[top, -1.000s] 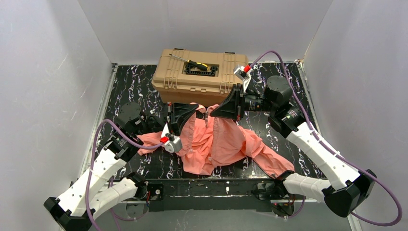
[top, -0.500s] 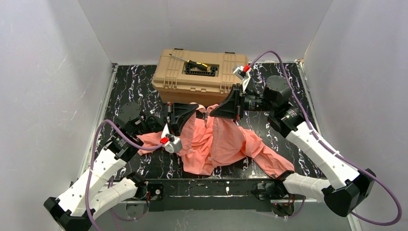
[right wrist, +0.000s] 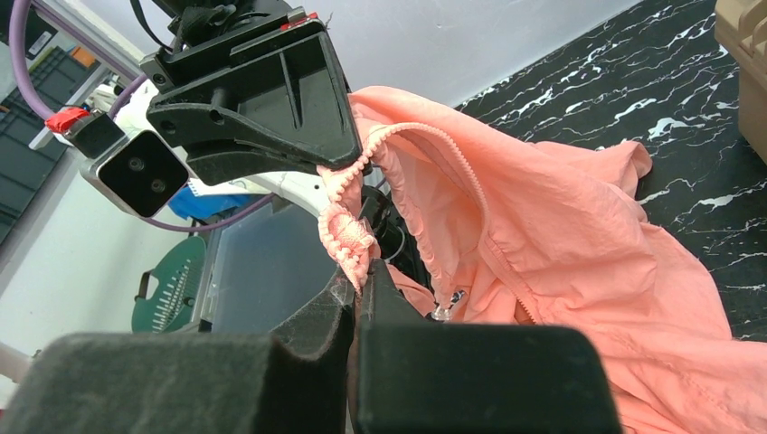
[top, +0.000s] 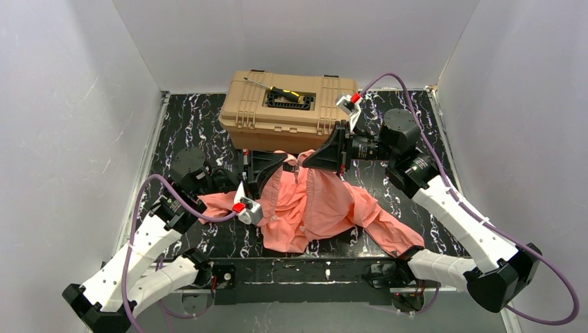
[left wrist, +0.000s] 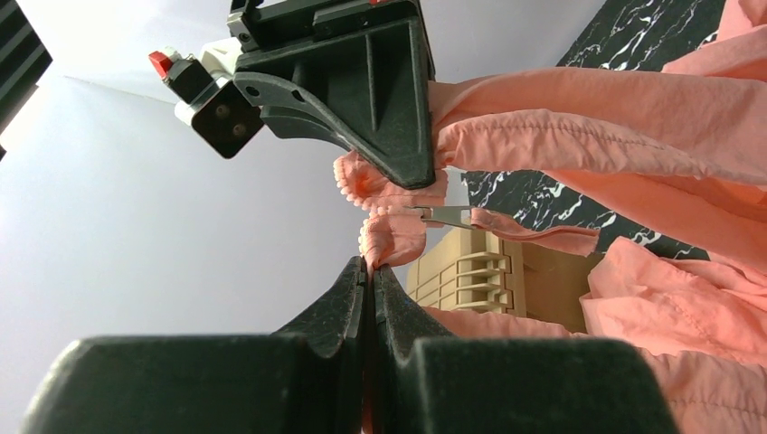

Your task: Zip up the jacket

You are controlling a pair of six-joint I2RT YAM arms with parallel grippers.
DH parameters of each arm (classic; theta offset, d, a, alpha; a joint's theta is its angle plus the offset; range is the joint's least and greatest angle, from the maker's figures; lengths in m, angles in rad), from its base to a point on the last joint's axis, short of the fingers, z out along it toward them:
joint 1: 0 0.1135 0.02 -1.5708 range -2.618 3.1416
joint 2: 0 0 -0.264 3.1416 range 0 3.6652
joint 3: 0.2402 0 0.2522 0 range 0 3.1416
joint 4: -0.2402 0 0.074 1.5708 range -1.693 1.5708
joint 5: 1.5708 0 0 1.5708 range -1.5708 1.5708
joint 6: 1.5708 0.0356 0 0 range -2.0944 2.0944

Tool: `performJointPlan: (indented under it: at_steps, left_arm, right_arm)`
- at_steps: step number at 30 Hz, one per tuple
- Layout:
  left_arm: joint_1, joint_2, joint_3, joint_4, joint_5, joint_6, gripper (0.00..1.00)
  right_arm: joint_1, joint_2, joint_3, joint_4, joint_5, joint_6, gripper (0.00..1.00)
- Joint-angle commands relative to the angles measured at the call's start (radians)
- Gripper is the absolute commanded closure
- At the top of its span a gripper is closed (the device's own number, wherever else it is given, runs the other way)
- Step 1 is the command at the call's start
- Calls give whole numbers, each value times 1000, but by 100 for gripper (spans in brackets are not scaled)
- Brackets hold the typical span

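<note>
The jacket (top: 326,205) lies crumpled on the table (top: 187,132), just in front of the tan toolbox (top: 288,114). Both arms bend inward at the elbow, so their wrists lie level and face each other near the toolbox's front wall. The left gripper (top: 286,162) is clamped on a pinch of the jacket's zipper edge. The right gripper (top: 306,162), almost tip to tip with it, pinches the toothed edge opposite and holds it raised.

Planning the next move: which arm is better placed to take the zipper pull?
Left, probably. The left gripper pinches the jacket edge just to the left of the zipper pull; the right gripper clamps the edge to the right of it.
</note>
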Motion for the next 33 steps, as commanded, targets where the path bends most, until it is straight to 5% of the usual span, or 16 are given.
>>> performJointPlan:
  at_steps: [1, 18, 33]
  left_arm:
    - [-4, -8, 41, -40, 20, 61, 100]
    - [-8, -4, 59, -20, -32, 62, 100]
    - [-9, -4, 38, -33, -39, 83, 100]
  right_arm:
    - [4, -2, 47, 49, -2, 19, 99]
    - [4, 14, 38, -106, -1, -23, 99]
    - [4, 4, 6, 47, -29, 79, 99]
